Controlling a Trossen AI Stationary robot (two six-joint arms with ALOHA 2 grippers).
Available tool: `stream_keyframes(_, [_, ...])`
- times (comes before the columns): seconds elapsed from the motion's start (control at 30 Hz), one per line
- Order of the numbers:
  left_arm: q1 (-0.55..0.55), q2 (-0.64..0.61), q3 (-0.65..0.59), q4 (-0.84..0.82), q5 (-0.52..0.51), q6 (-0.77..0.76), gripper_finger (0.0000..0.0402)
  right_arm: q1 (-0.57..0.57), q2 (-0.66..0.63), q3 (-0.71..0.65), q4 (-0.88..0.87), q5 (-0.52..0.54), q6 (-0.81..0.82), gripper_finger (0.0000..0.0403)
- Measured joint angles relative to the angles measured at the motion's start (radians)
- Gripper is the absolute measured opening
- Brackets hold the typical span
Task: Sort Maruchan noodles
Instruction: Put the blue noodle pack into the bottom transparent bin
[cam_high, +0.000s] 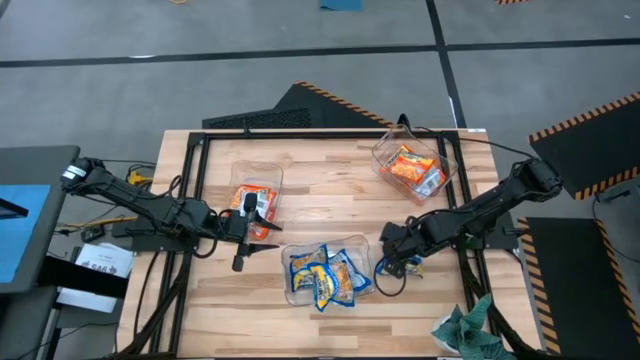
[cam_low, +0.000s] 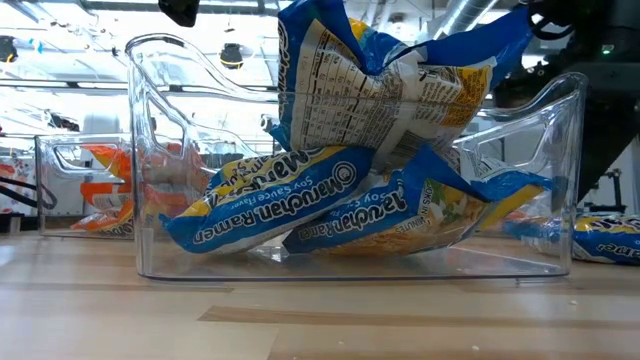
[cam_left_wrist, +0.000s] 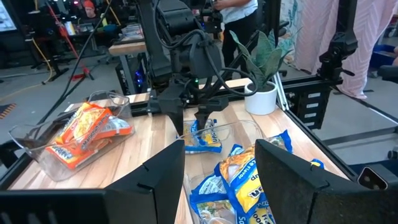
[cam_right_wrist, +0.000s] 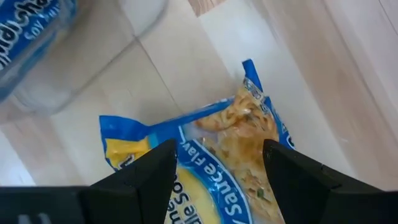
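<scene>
Bright, even overhead light; ceiling lamps (cam_low: 232, 52) blow out white behind the clear tub (cam_low: 160, 200), glare on its walls. Soft shadows on the table (cam_high: 330, 215). Right wrist close-up blurry; blue packet (cam_right_wrist: 236, 155) soft.

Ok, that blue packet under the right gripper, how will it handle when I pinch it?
The blue packet lies flat on the table between the open right gripper's fingers. Its glossy film wrapper will probably be slippery and crinkle. It looks thin and light, so it may slide rather than lift. The noodle block inside is likely brittle, so pinch gently.
</scene>
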Motion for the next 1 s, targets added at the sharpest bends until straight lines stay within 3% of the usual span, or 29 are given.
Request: stream_keyframes(1.0, [0.000, 0.000, 0.000, -0.001, -0.029, 0.013, 0.0185, 0.000, 0.000, 0.000, -0.036, 0.018, -0.016, 0.0260])
